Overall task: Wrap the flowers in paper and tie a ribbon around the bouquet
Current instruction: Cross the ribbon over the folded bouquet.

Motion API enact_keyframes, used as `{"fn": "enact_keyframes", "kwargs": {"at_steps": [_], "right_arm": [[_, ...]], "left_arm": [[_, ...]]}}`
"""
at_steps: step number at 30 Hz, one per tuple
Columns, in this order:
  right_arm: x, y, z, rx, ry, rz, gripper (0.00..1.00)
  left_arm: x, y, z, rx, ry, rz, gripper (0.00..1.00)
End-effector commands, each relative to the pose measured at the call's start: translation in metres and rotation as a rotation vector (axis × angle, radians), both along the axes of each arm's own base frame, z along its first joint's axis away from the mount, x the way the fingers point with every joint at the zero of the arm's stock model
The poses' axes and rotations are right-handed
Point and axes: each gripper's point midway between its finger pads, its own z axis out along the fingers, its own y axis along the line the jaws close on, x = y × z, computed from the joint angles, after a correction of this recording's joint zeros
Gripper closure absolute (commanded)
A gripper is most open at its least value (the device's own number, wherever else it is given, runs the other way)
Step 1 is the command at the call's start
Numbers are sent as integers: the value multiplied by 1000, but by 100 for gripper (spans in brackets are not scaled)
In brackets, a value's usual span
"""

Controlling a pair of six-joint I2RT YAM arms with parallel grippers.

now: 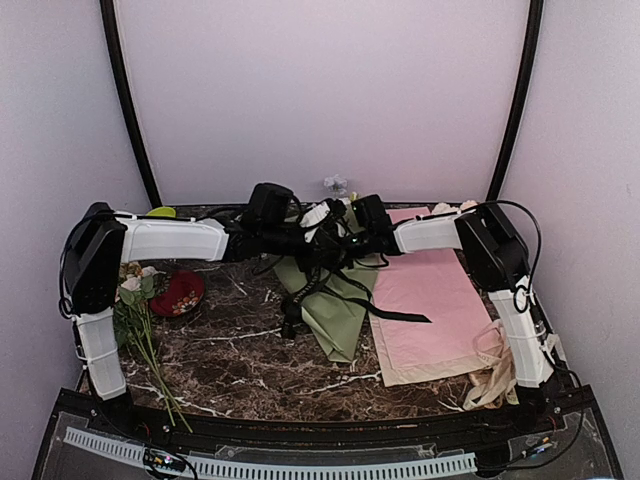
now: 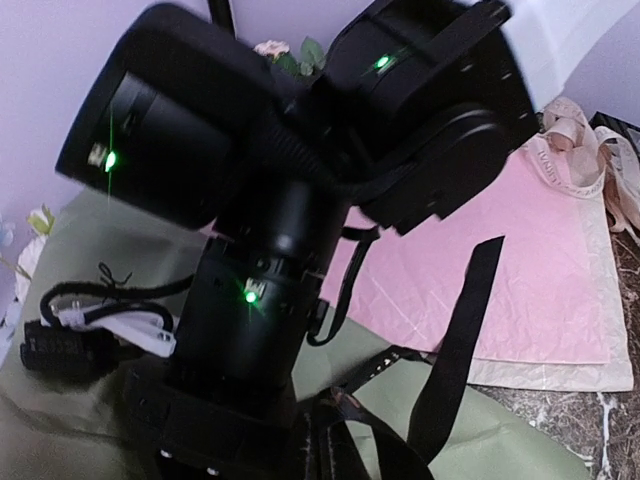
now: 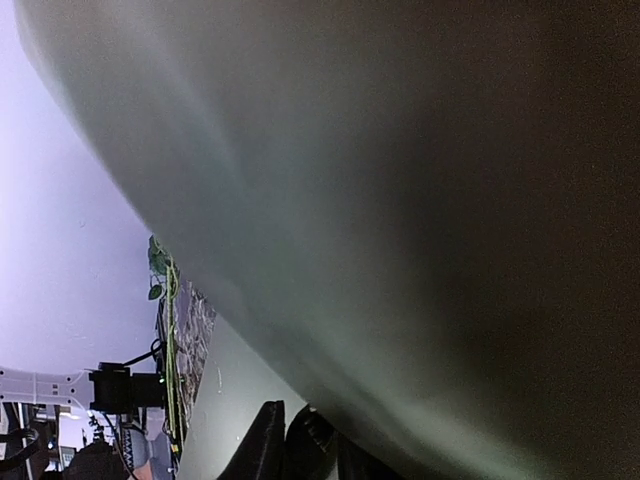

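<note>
Just beneath the right tool (image 1: 341,238), the bouquet (image 1: 338,312).

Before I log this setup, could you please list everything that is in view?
bouquet: 1, sage-green paper cone, table centre, under the arms
black ribbon: 1, black, across the bouquet, tail lying on the pink sheet
pink sheet: 1, pink, right of the bouquet
cream sheet: 1, cream, under the pink sheet
cream-beige ribbon: 1, cream, near right corner
pink-and-white flowers: 1 bunch, green stems, left side
red dish: 1, red, beside those flowers
marble table: 1, dark brown with white veins
left arm: 1, white and black, reaching to the centre
right arm: 1, white and black, meeting it there
</note>
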Motion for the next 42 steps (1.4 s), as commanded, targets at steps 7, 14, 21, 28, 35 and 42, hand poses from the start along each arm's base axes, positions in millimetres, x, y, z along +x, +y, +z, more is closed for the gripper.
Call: {"fn": "enact_keyframes", "kwargs": {"at_steps": [7,14,21,28,35,42], "right_arm": [[-1,-6,30,15,-9,-55,73],[-2,-11,30,-23,-7,-72,66],[4,-22,42,-74,-46,-134,59],[6,-46,57,-151,-91,-230,56],[-7,-58,49,-216,-82,-198,50],[-42,-53,45,-126,-33,-107,71]], "left_arm": [[10,24,-51,0,215,125,100],[15,28,-87,77,249,147,99],[13,33,-103,81,289,152,98],[12,33,-106,67,307,144,98],[13,33,-105,51,320,143,98],[14,32,-103,34,326,144,98]]}}
